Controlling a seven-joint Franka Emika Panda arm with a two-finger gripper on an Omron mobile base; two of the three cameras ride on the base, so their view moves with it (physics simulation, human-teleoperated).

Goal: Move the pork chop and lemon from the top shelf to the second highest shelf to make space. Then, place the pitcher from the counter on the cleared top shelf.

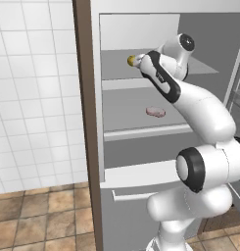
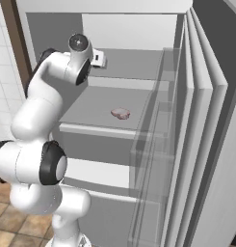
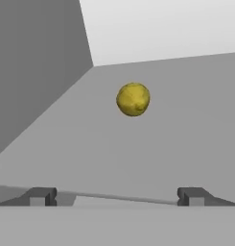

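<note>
On the top shelf (image 1: 116, 73), toward the left wall, sits the lemon (image 1: 132, 60), round, with no long axis to read and no particular heading. Seen from the hand, lemon (image 3: 133, 99) at about 12 o'clock from the gripper (image 3: 116, 197), well apart, nothing touching. Fingers (image 3: 41, 196) spread wide, nothing between them, tips level with the shelf's front rim. On the second shelf (image 1: 136, 130), one level down, lies the chop (image 1: 156, 112), flat, long axis running roughly 9 to 3 across the shelf in the left base view, about 5 o'clock from the lemon. In the right base view, chop (image 2: 121, 114) near the shelf's middle. No brands, labels or writing readable on either item or on the fridge.
</note>
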